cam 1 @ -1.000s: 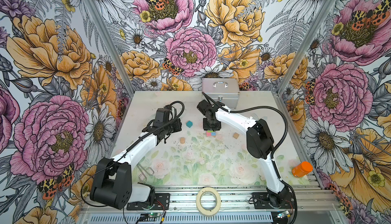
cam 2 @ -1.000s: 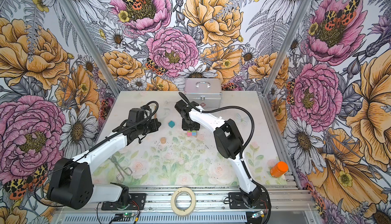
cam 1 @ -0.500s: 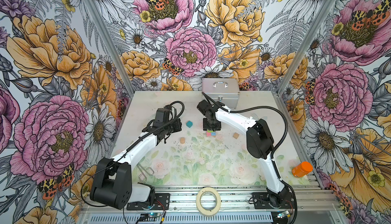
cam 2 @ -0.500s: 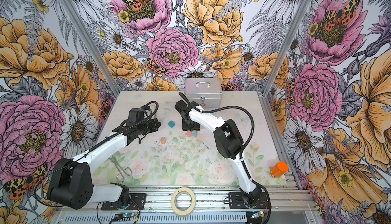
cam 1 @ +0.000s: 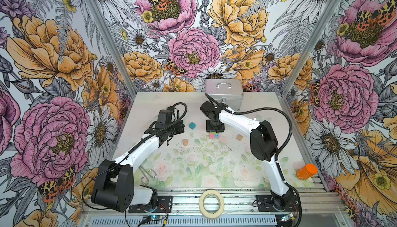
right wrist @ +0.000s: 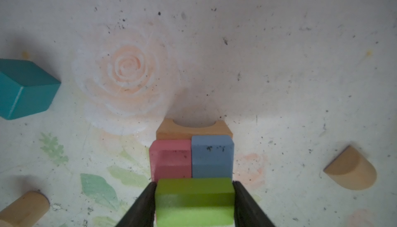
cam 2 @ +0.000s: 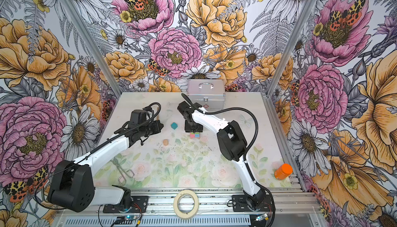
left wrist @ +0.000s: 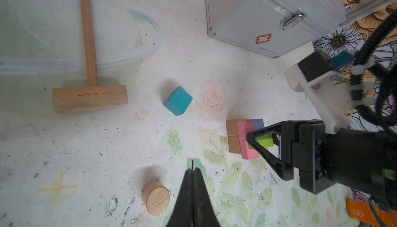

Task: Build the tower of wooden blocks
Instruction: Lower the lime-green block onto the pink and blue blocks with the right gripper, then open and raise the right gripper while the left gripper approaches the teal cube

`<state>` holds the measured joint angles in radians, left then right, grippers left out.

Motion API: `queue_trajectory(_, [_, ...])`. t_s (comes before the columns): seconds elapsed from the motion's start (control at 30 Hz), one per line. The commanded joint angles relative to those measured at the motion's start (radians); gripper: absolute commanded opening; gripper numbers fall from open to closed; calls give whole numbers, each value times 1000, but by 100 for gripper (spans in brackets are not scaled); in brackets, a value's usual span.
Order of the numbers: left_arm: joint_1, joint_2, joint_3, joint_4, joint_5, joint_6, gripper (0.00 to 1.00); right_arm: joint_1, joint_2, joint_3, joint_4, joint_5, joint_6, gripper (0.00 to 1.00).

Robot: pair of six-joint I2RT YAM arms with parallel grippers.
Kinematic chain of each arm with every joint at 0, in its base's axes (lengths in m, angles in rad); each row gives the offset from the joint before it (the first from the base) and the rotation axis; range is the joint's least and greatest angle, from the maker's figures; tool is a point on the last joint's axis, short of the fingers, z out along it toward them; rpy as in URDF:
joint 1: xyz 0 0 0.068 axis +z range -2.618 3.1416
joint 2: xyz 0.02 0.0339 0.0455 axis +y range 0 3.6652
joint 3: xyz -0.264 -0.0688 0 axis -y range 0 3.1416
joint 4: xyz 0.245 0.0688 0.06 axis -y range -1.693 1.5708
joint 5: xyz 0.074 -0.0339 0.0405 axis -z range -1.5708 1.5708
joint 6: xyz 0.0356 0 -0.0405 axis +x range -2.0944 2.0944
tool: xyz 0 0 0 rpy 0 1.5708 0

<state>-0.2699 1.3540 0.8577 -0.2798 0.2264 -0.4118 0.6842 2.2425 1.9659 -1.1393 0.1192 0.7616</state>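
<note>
- The left claw is pinched together with nothing in it. It hangs over the bench, left of centre, beside the short cylinder.
- That short cylinder is tan and stands on a flat end, axis upright.
- The teal cube sits alone nearer the far edge, turned corner-on.
- The tower stands mid-bench toward the far edge. Its pink brick and blue brick lie side by side on tan blocks, long axes parallel.
- The right claw grips the green brick by its ends, level, long axis crosswise over that pair.
- The half-round tan block lies apart, to the right of the tower.
</note>
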Motion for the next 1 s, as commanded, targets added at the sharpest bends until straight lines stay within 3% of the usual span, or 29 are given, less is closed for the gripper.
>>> queue_trajectory(0.0, [13, -15, -15, 41, 5, 1, 0, 5, -10, 27, 9, -1, -8, 57])
queue_trajectory(0.77, [12, -16, -15, 39, 6, 1, 0, 8, -6, 31, 10, -10, -13, 56])
queue_trajectory(0.97, [14, -16, -15, 40, 6, 1, 0, 6, -6, 33, 10, -9, -13, 60])
